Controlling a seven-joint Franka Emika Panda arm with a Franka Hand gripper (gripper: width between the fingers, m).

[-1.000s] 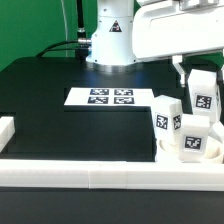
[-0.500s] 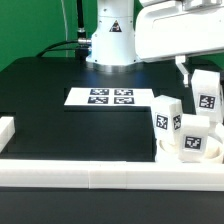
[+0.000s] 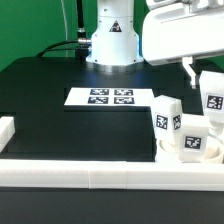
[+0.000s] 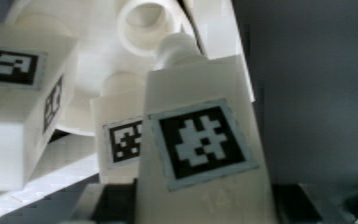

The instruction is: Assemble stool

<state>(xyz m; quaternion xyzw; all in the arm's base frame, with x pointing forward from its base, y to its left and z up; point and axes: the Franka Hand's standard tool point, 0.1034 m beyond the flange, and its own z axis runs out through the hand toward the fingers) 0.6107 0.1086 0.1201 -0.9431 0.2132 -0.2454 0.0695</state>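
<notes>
The stool's round white seat lies at the exterior view's lower right, against the front rail. Two tagged legs stand upright on it. A third leg hangs in the air just beyond them at the exterior view's right, with my gripper shut on it. In the wrist view this held leg fills the middle, its tag facing the camera, and a dark fingertip shows on either side of it. Past it are the seat and the other two legs.
The marker board lies flat in the middle of the black table. A low white rail runs along the front edge and another sits at the exterior view's left. The arm's base stands at the back.
My gripper has carried the held leg a little toward the exterior view's right. The seat and the two standing legs have not moved.
</notes>
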